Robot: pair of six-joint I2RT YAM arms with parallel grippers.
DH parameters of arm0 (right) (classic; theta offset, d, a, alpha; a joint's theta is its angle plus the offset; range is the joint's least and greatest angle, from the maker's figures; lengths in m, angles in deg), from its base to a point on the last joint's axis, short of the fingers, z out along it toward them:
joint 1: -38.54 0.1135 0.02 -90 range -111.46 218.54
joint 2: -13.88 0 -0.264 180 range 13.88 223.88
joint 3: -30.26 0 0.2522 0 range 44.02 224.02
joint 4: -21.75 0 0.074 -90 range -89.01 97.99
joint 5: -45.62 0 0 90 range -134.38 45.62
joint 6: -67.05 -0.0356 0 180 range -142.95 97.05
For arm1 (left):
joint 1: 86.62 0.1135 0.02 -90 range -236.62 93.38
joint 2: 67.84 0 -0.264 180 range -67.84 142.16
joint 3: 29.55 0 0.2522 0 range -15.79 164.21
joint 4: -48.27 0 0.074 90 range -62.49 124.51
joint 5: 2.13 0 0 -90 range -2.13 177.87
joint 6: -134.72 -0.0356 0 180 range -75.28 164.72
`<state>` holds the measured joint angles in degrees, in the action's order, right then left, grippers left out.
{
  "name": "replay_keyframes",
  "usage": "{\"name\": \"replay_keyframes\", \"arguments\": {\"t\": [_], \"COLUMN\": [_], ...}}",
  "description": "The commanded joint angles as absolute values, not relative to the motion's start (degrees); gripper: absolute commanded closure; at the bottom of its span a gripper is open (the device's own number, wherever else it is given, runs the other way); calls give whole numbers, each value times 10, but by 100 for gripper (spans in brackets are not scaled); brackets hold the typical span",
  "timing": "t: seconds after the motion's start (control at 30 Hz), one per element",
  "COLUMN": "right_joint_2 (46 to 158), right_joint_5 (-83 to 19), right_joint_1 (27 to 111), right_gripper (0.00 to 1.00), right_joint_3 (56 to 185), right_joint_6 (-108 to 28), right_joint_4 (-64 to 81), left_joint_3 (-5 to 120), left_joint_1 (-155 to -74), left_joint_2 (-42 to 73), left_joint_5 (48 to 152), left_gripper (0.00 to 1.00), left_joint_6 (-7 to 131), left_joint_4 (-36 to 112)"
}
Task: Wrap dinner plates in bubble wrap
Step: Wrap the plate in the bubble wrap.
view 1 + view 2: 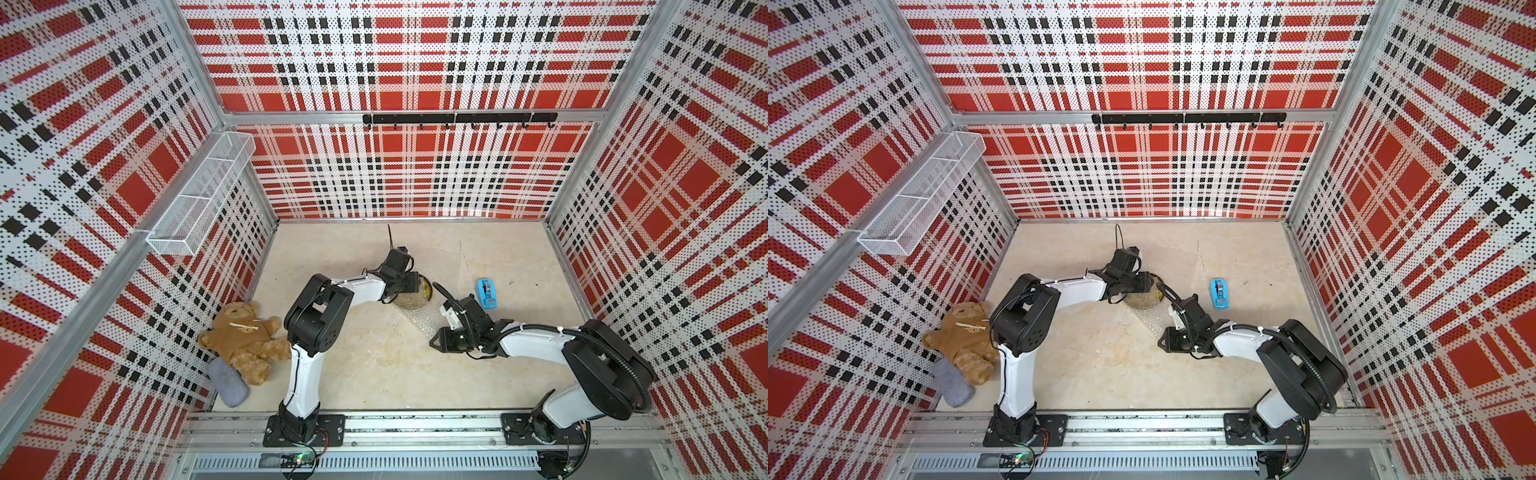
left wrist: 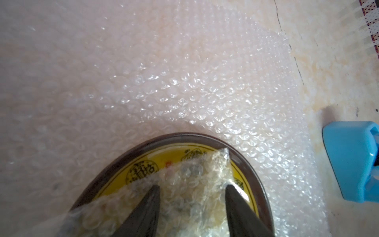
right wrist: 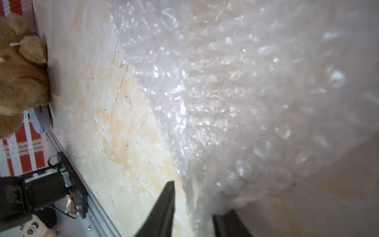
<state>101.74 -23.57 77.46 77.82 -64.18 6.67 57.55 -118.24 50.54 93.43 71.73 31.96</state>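
Currently folding: the plate (image 2: 180,137) lies on the bubble wrap (image 2: 184,92), one flap laid over it; the left gripper (image 2: 191,187), jaws spread, presses that flap down; the right gripper (image 3: 196,201) pinches the sheet's near edge. Next, that edge probably needs carrying over the plate without dragging it.

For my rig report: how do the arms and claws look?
The left arm and right arm have white shells and black joint housings. Thin black cables follow both; a corrugated black hose loops along the right arm. The left claw and right claw each have two dark, tapering fingers.
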Motion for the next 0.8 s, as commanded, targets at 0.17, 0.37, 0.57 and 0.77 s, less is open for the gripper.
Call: {"name": "replay_keyframes", "arguments": {"t": [0.17, 0.37, 0.57, 0.77], "right_joint_2": [966, 990, 1096, 1153], "right_joint_5": [-221, -167, -162, -162], "right_joint_1": [778, 740, 729, 715], "right_gripper": [100, 100, 100, 100], "right_joint_3": [802, 883, 985, 1013], "right_joint_6": [-638, -654, -664, -683], "right_joint_4": [18, 111, 162, 236], "left_joint_3": [541, 539, 546, 547], "left_joint_1": [-1183, -1187, -1194, -1194], "left_joint_2": [531, 539, 547, 545], "left_joint_5": [927, 931, 937, 937], "left_gripper": [45, 45, 44, 44], "left_joint_6": [729, 731, 725, 722], "left_joint_4": [247, 258, 263, 265]}}
